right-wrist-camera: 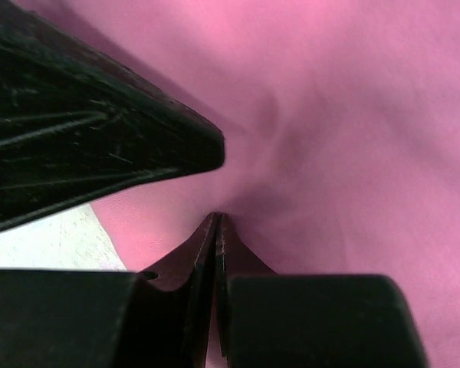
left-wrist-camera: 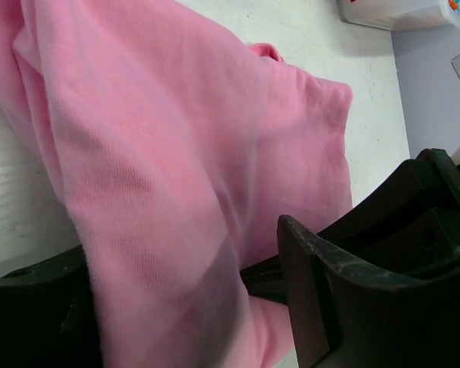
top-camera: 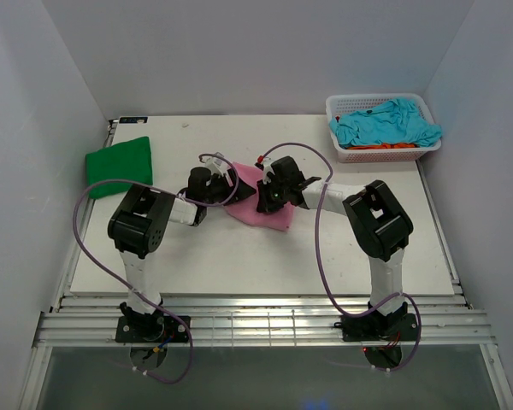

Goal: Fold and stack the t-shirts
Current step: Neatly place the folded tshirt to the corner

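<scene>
The pink t-shirt [top-camera: 258,207] lies crumpled mid-table, with both grippers at it. My left gripper [top-camera: 220,183] is at its left edge. In the left wrist view the left gripper [left-wrist-camera: 188,322] is open, and the pink cloth [left-wrist-camera: 176,153] drapes between its fingers [left-wrist-camera: 330,307] without being clamped. My right gripper [top-camera: 269,195] is at the shirt's middle. In the right wrist view the right gripper [right-wrist-camera: 217,220] is shut, and the pink cloth [right-wrist-camera: 345,138] puckers at its tips. A folded green t-shirt [top-camera: 120,159] lies at the far left. A turquoise t-shirt [top-camera: 385,121] lies over an orange one [top-camera: 393,146] in the basket.
The white mesh basket [top-camera: 342,102] stands at the table's back right corner. White walls close in the left, back and right sides. The two gripper heads are close together over the pink shirt, and the right one shows black in the left wrist view [left-wrist-camera: 422,215].
</scene>
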You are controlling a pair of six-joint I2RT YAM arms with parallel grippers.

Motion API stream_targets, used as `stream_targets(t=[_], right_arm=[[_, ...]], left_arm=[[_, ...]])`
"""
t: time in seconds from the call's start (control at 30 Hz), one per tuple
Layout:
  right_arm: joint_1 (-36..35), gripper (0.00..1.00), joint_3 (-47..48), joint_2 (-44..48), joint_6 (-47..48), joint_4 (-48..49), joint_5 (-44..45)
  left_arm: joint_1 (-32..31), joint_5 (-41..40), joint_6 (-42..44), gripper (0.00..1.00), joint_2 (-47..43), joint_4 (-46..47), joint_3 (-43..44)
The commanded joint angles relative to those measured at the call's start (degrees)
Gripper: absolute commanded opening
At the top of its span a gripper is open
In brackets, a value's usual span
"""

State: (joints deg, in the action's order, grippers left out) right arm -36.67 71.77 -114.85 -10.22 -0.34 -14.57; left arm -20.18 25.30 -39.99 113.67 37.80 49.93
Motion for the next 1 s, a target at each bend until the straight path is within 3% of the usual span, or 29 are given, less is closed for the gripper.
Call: stream_targets(t=[0.0,0.33,0.4,0.43,0.57,0.6,0.63,0.7,0.73,0.83,0.97], right_arm=[[-0.4,0.08,-1.9,-2.0,1.2,-3.5,-0.5],[-0.4,0.08,-2.2,-2.0,1.4,-2.9,-1.0],[-0.4,0.08,-2.2,-2.0,1.5,-2.9,-1.1],[-0.4,0.08,-2.3,-1.9,1.6,-2.9,-1.0],[-0.4,0.08,-2.5,-1.9,1.8,-2.9,-1.2],[-0.4,0.08,-2.5,-1.9,1.8,-2.8,-1.3],[-0.5,0.08,-2.7,-1.8,1.8,-2.8,-1.5],[-0.5,0.09,-3.1,-1.3,1.9,-2.5,-1.6],[-0.6,0.20,-3.3,-1.0,2.0,-2.6,-1.4],[-1.0,0.39,-5.2,2.3,2.6,-3.4,1.5],[-1.0,0.44,-8.3,9.7,3.4,-4.8,6.1]], left_arm=[[-2.2,0.1,-0.9,0.76,2.6,-3.3,0.7],[-4.4,0.3,-0.1,0.73,5.0,-4.3,2.8],[-4.9,-0.1,0.7,0.65,5.7,-5.3,3.5],[-5.0,-0.2,1.0,0.61,5.9,-6.7,3.9],[-5.3,-1.1,2.3,0.25,6.9,-9.5,5.9],[-5.3,-1.5,2.4,0.08,7.0,-9.8,6.0],[-5.3,-1.9,2.7,0.01,7.1,-10.6,6.0],[-5.3,-4.2,3.1,0.00,6.9,-11.4,5.8],[-5.3,-5.9,3.3,0.00,6.4,-12.5,5.4],[-5.3,-15.0,5.6,0.00,1.6,-15.5,2.8],[-5.3,-23.0,9.4,0.00,-5.5,-22.2,2.6]])
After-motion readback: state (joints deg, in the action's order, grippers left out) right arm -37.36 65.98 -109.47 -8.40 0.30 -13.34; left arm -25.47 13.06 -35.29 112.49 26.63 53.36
